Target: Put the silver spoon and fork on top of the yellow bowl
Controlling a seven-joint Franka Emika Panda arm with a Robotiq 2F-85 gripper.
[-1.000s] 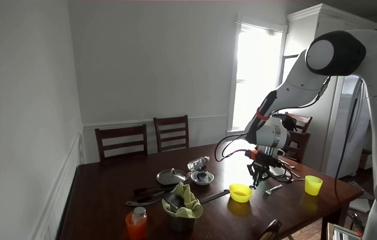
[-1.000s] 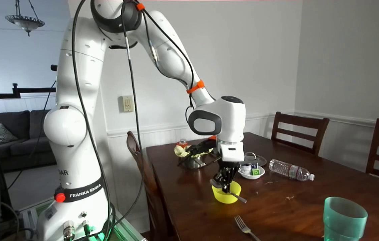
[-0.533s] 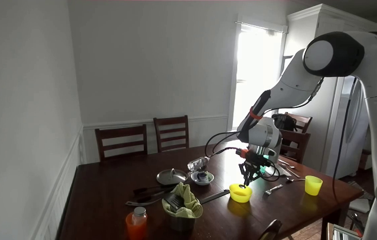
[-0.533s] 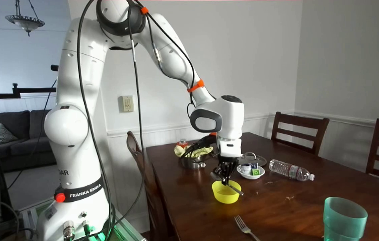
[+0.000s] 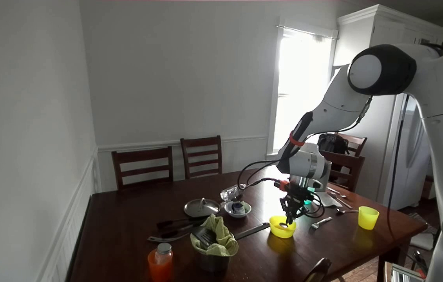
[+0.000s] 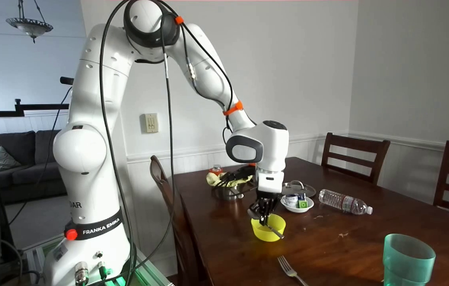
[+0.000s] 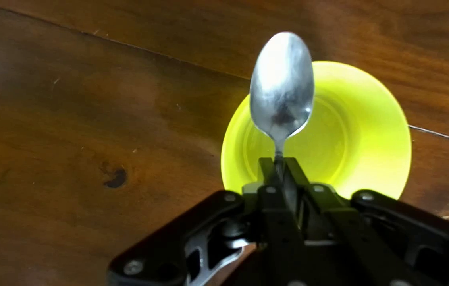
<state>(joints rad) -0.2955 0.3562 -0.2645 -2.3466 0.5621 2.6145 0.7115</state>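
A black gripper (image 7: 279, 167) pinches the silver spoon (image 7: 282, 85) by the handle, near the neck, above the yellow bowl (image 7: 367, 131); whether spoon touches rim cannot be told. The step in hand appears to be setting down utensil 1 of 2. In the wrist view the spoon sits off the bowl's middle, so a slight shift inward, a slow descent until head and handle alike bear on the rim, then a gentle release should keep it from sliding off. In an exterior view a pot (image 5: 211, 264) points its dark handle (image 5: 252, 231) toward the bowl, making straight up the likely safest exit. The fork (image 6: 291, 273) lies on the table (image 6: 339, 258) near the bowl, opposite the pot, where room to move seems better; the table's edge runs on the side of the robot's base (image 6: 87, 248)
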